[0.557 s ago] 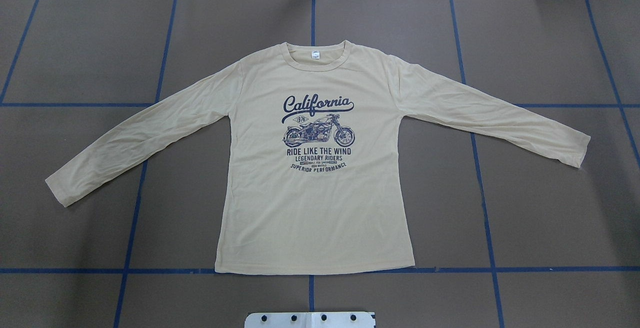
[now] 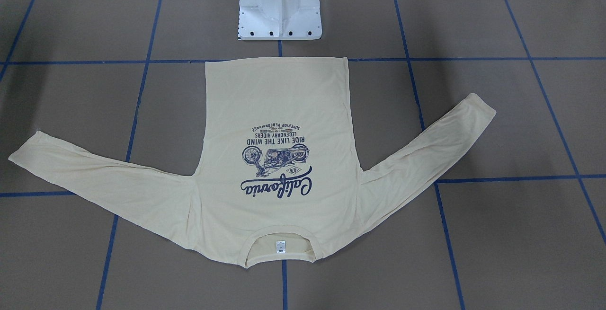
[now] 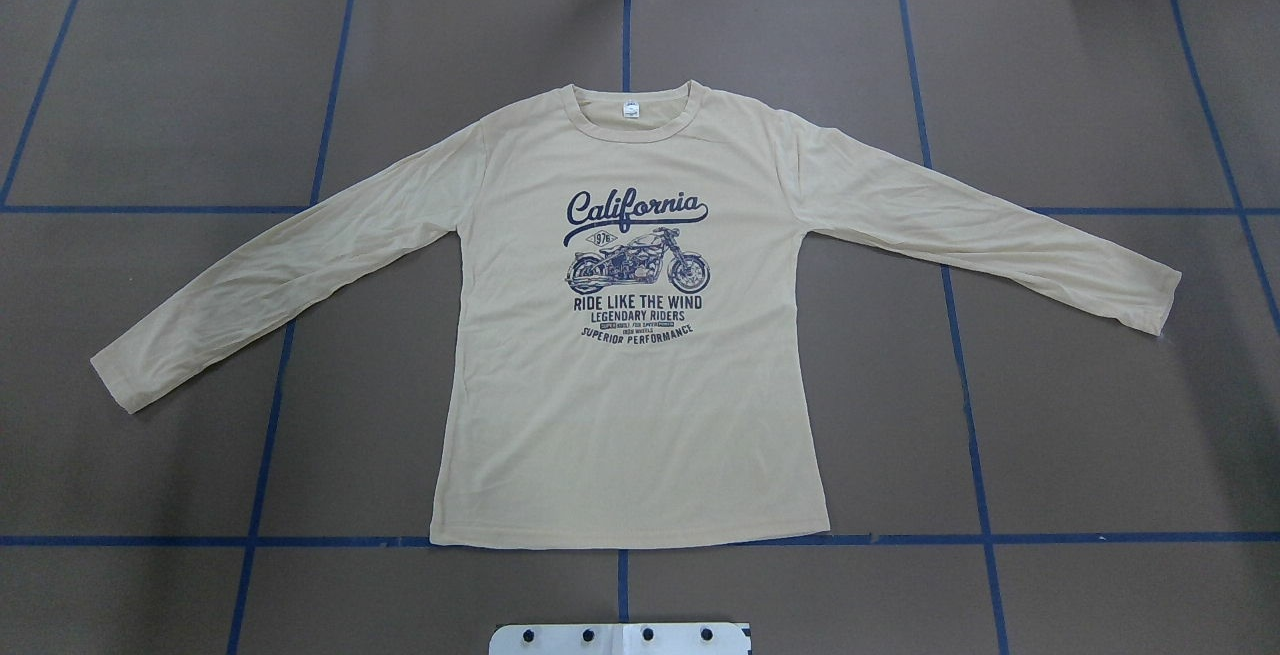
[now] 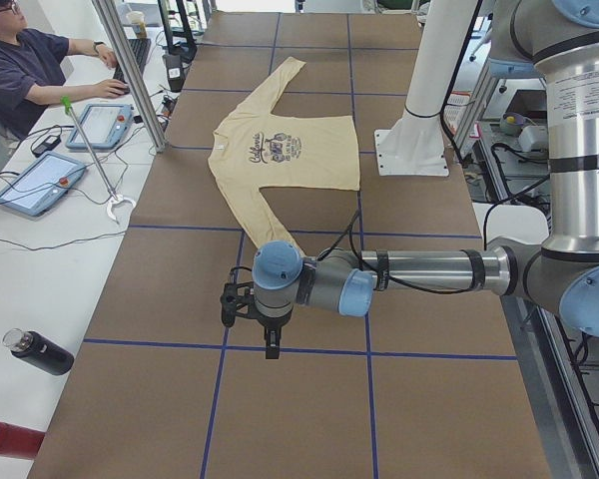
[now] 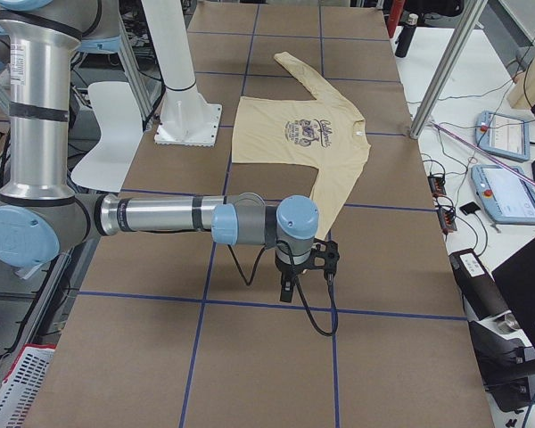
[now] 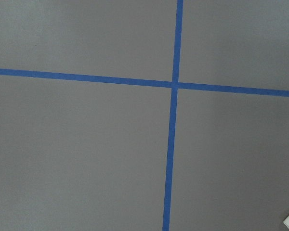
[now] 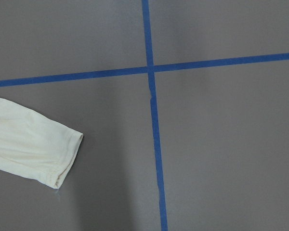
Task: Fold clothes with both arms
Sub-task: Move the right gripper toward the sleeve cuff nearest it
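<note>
One soft cream-yellow T-shirt [image 3: 630, 415], flat and print-up, centred on the brown table [image 3: 150, 85].
Two sleeves [image 3: 300, 265] splayed; left gripper [image 4: 250, 311] and right gripper [image 5: 308, 267] beyond the cuffs [image 7: 67, 159], spread or pinched impossible to tell.

T-shirt [image 3: 640, 415] flat on table [image 3: 150, 85], hem [image 3: 630, 541] toward pedestal [image 3: 620, 638], collar [image 3: 628, 135] away, sleeves [image 3: 280, 280] spread left and right.

Soft matt cloth T-shirt [image 3: 630, 415], matt brown paper table cover [image 3: 1080, 415], glossy blue tape [image 3: 970, 405]
</note>
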You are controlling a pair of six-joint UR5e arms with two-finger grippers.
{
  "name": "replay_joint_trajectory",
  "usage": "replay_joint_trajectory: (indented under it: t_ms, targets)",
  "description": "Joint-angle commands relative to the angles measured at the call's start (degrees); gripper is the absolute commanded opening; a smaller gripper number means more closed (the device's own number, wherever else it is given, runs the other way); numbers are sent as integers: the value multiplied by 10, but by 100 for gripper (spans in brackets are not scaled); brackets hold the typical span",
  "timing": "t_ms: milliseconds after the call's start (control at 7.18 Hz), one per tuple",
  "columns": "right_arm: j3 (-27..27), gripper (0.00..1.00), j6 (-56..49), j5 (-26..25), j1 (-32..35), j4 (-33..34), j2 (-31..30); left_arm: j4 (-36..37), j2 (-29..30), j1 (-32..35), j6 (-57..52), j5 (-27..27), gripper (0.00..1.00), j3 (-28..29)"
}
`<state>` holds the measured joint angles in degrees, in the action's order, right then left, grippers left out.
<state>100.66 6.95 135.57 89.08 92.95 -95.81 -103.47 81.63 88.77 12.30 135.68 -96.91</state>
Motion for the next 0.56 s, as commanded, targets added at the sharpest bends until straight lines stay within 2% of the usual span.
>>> replay_joint_trajectory:
  t_ms: [0,139,418]
  targets:
    - [16,100,3,29,-3,-13,6,-21,33,0,4,0,99,-1]
    - [13,100,4,33,-12,-18,8,-24,41,0,4,1,99,1]
    - [3,100,5,45,-23,-90,4,-78,55,-15,3,1,99,10]
